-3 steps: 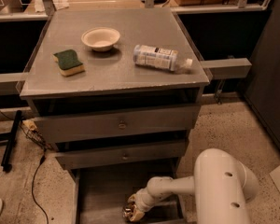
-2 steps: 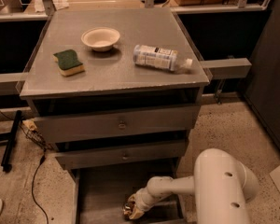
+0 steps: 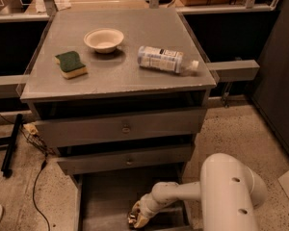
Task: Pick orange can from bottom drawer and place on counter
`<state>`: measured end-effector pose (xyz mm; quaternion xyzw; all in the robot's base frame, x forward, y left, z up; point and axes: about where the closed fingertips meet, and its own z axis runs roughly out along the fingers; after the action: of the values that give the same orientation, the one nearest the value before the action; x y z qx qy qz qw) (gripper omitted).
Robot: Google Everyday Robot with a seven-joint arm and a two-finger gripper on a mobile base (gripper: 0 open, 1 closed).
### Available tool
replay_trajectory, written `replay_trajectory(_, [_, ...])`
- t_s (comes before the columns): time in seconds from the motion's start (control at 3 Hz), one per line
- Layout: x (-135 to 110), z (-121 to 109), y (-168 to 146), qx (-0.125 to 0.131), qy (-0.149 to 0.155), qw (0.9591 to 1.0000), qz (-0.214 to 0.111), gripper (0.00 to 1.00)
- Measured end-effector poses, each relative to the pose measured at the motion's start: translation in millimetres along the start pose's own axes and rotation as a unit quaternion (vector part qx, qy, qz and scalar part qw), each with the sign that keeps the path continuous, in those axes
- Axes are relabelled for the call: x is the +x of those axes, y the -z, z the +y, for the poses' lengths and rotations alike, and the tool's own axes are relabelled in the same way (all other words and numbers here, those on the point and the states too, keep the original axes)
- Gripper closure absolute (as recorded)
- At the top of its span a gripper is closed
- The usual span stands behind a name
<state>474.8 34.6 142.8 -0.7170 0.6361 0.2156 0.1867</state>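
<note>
Gripper (image 3: 139,212) is recorded low inside the bottom drawer (image 3: 106,201), near its front edge | it is shut, but whether anything is held cannot be told | orange can (image 3: 132,221) is found at the gripper's tip, apparently touching, just left of it | can's long axis not resolved | counter (image 3: 120,76) is noted well above; lift judged not yet done.

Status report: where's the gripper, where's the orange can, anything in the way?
Gripper down in bottom drawer, at orange can. Bowl, sponge, bottle on counter.
</note>
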Motion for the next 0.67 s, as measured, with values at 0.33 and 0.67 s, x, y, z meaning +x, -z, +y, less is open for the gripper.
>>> replay_trajectory(0.33, [-0.1, 0.2, -0.1, 0.0, 0.0, 1.0, 0.0, 1.0])
replay_trajectory(0.67, [-4.5, 1.1, 10.3, -0.002, -0.008, 0.9999, 0.01, 1.0])
